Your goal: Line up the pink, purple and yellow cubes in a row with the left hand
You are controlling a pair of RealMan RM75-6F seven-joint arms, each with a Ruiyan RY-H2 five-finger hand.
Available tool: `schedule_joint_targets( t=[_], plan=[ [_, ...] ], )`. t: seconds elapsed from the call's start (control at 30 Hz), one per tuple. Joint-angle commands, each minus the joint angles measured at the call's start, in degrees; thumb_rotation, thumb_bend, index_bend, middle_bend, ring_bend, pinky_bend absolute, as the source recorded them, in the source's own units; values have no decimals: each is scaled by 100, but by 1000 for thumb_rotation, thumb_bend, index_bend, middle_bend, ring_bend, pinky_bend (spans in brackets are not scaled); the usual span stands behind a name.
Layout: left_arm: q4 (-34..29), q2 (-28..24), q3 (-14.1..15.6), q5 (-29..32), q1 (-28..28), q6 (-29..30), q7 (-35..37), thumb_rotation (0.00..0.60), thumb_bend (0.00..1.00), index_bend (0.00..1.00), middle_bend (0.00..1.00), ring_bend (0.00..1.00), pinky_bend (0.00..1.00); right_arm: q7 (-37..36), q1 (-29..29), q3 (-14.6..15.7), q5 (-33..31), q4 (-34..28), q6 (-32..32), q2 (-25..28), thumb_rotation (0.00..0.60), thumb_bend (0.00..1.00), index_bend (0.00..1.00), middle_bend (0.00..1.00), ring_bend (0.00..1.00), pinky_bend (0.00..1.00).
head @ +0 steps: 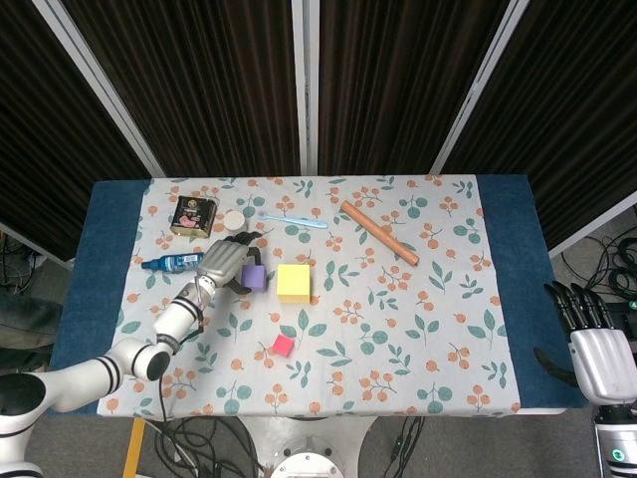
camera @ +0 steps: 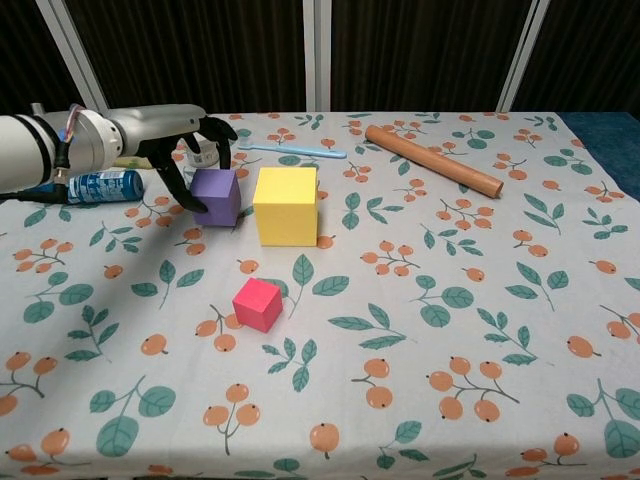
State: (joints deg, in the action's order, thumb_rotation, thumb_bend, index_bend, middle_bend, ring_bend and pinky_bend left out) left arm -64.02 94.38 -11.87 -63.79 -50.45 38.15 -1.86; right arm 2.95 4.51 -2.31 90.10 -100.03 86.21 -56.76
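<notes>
1. Head view, reference landmark: I take the yellow cube [head: 294,282] as my datum. It sits on the floral tablecloth [head: 438,329], left of the cloth's middle.
2. Head view, left hand: my left hand [head: 225,263] grasps the purple cube [head: 253,277], fingers wrapped over its far and left sides. The purple cube is just left of the yellow cube, with a narrow gap showing between them.
3. Head view, pink cube: the pink cube [head: 283,346] lies nearer to me than the yellow cube and slightly left of it, well apart from it.
4. Head view, right hand: my right hand [head: 597,351] hangs far right of the yellow cube, off the table edge, fingers extended and apart, holding nothing.
5. Head view, other items: beyond and left of the yellow cube I see a dark tin [head: 192,214], a small white jar [head: 234,220], a light blue toothbrush [head: 289,219] and a blue bottle [head: 171,262] lying on its side. A wooden rod [head: 379,232] lies diagonally beyond and right of the yellow cube.
6. Chest view, left hand: the left hand [camera: 178,145] reaches in from the left, fingers curled around the purple cube [camera: 217,196]. I cannot tell whether the cube rests on the cloth or is slightly raised.
7. Chest view, cubes: the purple cube is just left of the yellow cube [camera: 286,205], not touching. The pink cube [camera: 257,304] is in front of the yellow cube, slightly left.
8. Chest view, right hand: not visible in this view.
</notes>
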Motion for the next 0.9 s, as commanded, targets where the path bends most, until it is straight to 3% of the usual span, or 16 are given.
schedule_joint_targets(
  t=[0.03,0.9],
  plan=[
    [42,40,-9,15,-31,-60,56,600,241,550,187,112,211,9,2,-7,-4,-8,-2,4,600,157,0,37,0,74],
    [163,238,-91,306,-291,-323,97,600,241,550,186,112,210,19,-41,-21,-35,-17,17,33,600,157,0,37,0,74]
  ],
)
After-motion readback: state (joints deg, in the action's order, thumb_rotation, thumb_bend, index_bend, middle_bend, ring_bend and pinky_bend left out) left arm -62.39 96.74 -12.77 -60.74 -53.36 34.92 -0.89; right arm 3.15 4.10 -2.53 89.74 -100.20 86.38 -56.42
